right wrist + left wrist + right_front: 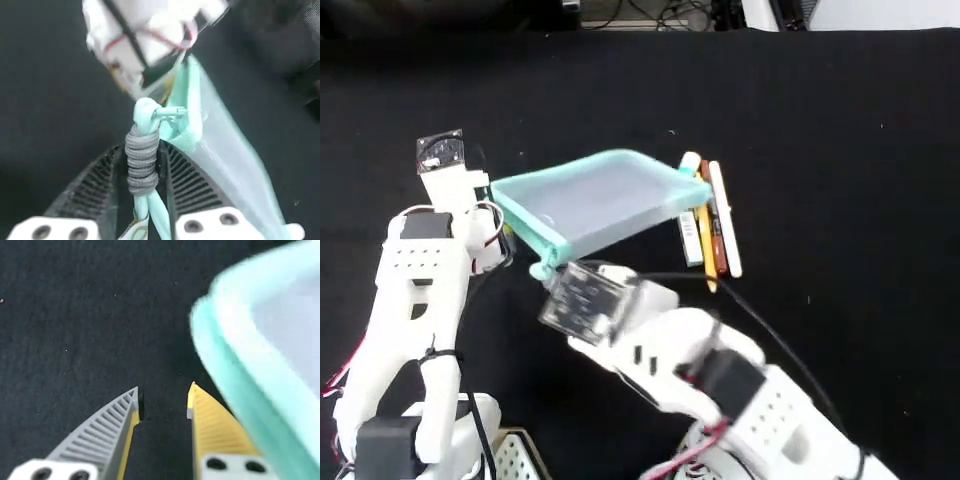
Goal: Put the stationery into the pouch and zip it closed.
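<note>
At the pouch's (pixel 595 200) 7 o'clock corner my right gripper (pixel 142 147) pinches the zip pull (pixel 141 167); left gripper (pixel 164 388) waits spread at 9 o'clock, pens (pixel 712 225) outside at 3 o'clock.

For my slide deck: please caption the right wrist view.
Right gripper clamps the zipper pull of the mint pouch, with the black table behind.

Black cloth covers the table (pixel 840 120) edge to edge. Lying on it is the stationery (pixel 712 225), pens and pencils packed side by side, 1 white pen (pixel 725 215) outermost. The mint pouch (pixel 600 200) overlaps the bundle's far end.
</note>
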